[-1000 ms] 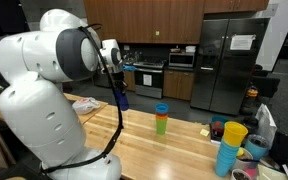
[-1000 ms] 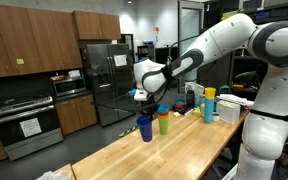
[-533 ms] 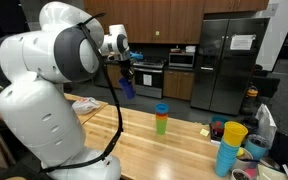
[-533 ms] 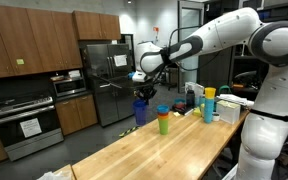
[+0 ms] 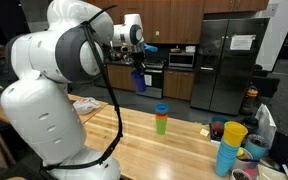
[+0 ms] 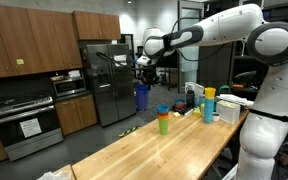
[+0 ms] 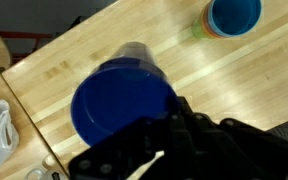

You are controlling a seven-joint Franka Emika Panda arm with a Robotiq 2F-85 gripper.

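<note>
while the jaws clamp its rim, the blue cup (image 5: 139, 81) hangs just beneath them.

Blue cup (image 5: 139, 81) hangs aloft, apparently upright

No text legible in any view. Refrigerator (image 5: 234, 75): a white sheet (image 5: 242, 42) is fixed to its upper door, print too small to read. In an exterior view a sheet (image 6: 119, 60) also sits on the refrigerator front, unreadable. Wall cabinet (image 6: 24, 50) beside the refrigerator: small yellow-green label (image 6: 20, 61), illegible. Blue cup (image 7: 119, 105), wrist view: no marking readable.
</note>
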